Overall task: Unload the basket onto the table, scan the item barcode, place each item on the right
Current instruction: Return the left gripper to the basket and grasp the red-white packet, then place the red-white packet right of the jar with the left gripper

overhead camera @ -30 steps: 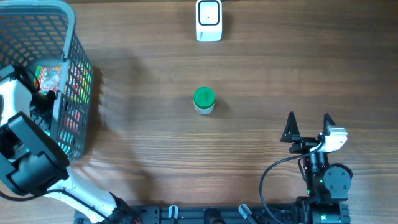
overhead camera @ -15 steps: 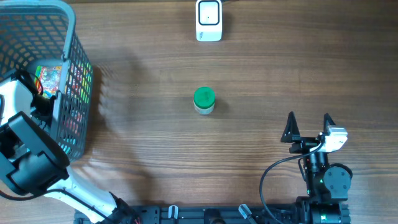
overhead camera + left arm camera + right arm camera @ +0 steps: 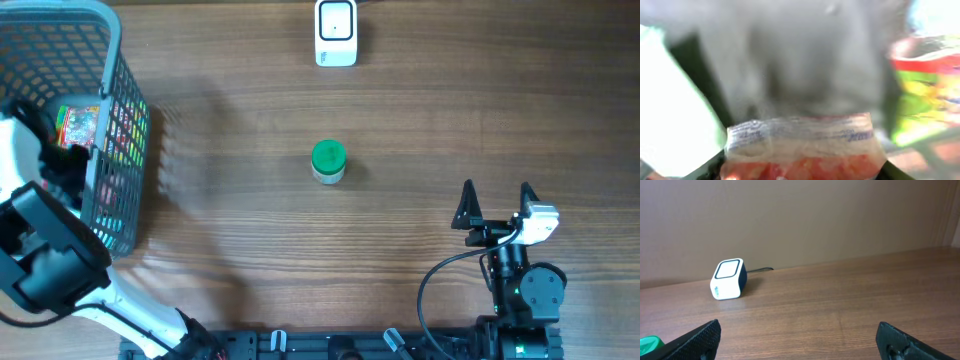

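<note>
My left gripper is down inside the grey mesh basket. A clear packet with red contents fills the gap between its jaws and touches both dark fingers; the view is blurred. From overhead, the left arm's dark wrist sits beside a colourful packet. The white barcode scanner stands at the table's far edge. My right gripper hovers open and empty at the near right.
A small jar with a green lid stands mid-table, between the scanner and the right gripper. Another bright packet lies in the basket to the right of the held one. The basket wall hems in the left arm.
The left jaws closed in a little on the red packet, and the wrist rose slightly inside the basket. The right arm has not moved.
</note>
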`<action>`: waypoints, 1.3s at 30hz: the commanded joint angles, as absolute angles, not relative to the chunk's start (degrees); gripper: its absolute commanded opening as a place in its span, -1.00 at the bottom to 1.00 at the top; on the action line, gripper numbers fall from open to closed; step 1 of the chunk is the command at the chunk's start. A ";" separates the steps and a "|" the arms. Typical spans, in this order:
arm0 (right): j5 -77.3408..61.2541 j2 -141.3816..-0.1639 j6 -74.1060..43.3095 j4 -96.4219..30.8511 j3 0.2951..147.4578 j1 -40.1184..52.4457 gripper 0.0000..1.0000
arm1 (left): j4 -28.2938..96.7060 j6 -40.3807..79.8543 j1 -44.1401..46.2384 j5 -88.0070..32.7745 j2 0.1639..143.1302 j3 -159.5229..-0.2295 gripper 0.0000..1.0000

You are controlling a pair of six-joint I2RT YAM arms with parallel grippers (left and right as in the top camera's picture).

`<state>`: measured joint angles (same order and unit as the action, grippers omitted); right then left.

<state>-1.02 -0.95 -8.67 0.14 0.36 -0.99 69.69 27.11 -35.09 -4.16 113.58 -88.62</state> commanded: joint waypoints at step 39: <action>-0.27 -1.02 -7.66 0.34 0.30 -0.78 0.99 | 66.81 33.87 48.31 -1.39 143.15 -128.57 0.79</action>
